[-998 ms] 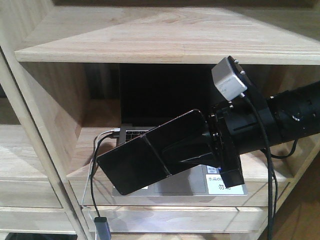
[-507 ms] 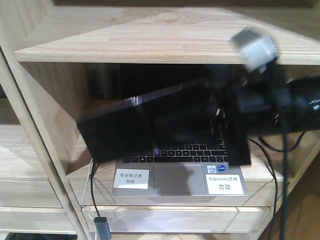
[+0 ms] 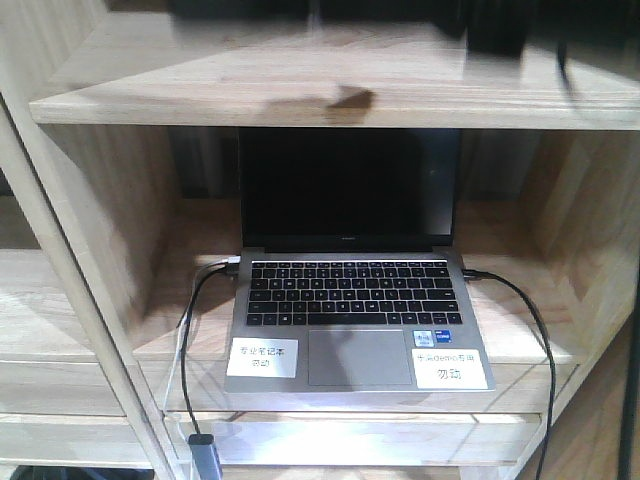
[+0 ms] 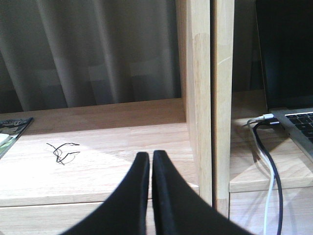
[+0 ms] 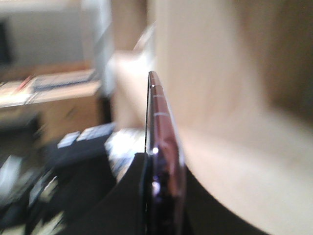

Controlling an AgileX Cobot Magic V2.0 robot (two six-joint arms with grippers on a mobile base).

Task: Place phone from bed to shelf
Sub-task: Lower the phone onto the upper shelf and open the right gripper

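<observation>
The phone (image 5: 161, 122) shows only in the right wrist view, edge-on, thin and glossy black with a pinkish rim. My right gripper (image 5: 164, 164) is shut on its lower end, and the scene behind it is motion-blurred. In the front view only dark blurred shapes (image 3: 500, 25) cross the top edge above the upper board of the light-wood shelf (image 3: 300, 95). I cannot pick out the phone there. My left gripper (image 4: 150, 155) is shut on nothing, low in front of a lower shelf board (image 4: 98, 161). The bed is out of view.
An open grey laptop (image 3: 350, 300) with white labels fills the middle compartment, with cables (image 3: 520, 320) plugged into both sides. In the left wrist view an upright panel (image 4: 200, 98) stands right of the gripper. A thin black wire scrap (image 4: 61, 152) lies on the board.
My right arm has lifted the phone from in front of the laptop to the top edge of the front view. The laptop is now fully uncovered.
</observation>
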